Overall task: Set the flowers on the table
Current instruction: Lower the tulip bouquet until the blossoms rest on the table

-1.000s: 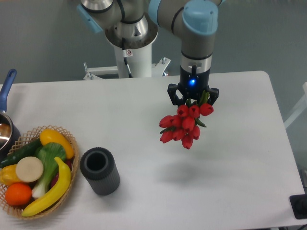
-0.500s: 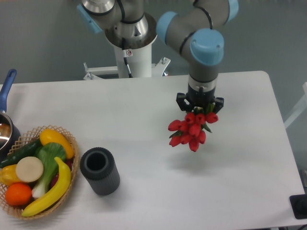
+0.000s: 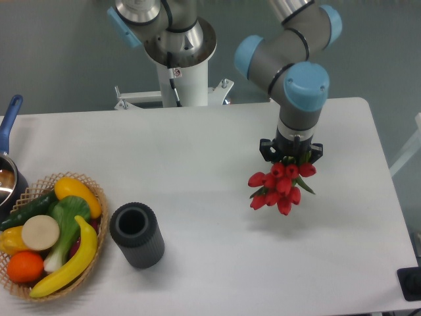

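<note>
The flowers (image 3: 279, 186), a bunch of red tulips, hang heads-down and towards the camera over the right half of the white table (image 3: 197, 158). My gripper (image 3: 291, 155) is shut on the green stems right above the blooms; the stems are mostly hidden behind the fingers. A faint shadow lies on the table below the bunch, so the flowers appear held above the surface, though I cannot tell the height.
A dark grey ribbed cylinder (image 3: 137, 234) stands upright at the front left. A wicker basket (image 3: 99, 197) of fruit and vegetables sits at the left edge, with a blue-handled pot (image 3: 8, 164) behind it. The robot base (image 3: 179, 59) stands at the back.
The arm has carried the flowers to the right and lower towards the table, with the grip on them unchanged.
</note>
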### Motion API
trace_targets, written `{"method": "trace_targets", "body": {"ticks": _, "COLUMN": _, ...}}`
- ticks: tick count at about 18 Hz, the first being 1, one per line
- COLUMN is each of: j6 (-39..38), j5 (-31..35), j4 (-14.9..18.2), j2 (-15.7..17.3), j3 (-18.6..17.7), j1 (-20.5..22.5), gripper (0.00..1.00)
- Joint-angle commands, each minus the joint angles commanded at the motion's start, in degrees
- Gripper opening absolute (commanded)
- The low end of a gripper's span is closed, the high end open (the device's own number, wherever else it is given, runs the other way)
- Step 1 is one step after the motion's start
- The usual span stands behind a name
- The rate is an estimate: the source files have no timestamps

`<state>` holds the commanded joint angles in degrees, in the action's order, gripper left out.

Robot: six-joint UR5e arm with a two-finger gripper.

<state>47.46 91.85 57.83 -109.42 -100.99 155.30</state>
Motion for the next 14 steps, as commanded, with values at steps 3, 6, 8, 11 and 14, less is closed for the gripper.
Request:
{"method": "trace_targets", "body": {"ticks": 3, "j6": 0.00, "j5": 0.00, "j4": -0.09, "j2": -1.23, "j3": 0.44, "j1": 0.00, "gripper": 0.51}}
{"method": "trace_targets", "body": {"ticks": 6, "j6": 0.00, "j5": -0.09, "j4": 0.00, "j2": -2.90, "j3": 1.23, "j1": -0.09, "gripper": 0.51}}
{"method": "trace_targets", "body": {"ticks": 8, "j6": 0.26, "j5": -0.35, "j4": -0.09, "j2": -3.25, "j3": 1.23, "j1": -0.09, "gripper": 0.52}}
{"method": "trace_targets", "body": {"ticks": 11, "j6": 0.79, "j5": -0.61, "j4": -0.79, "j2": -3.26, "j3": 1.93, "j1": 0.09, "gripper": 0.70}}
{"method": "trace_targets", "body": {"ticks": 14, "j6": 1.05, "j5": -0.88, "j4": -1.67, "j2": -2.73, "j3": 2.98, "j1": 0.09, "gripper": 0.99}}
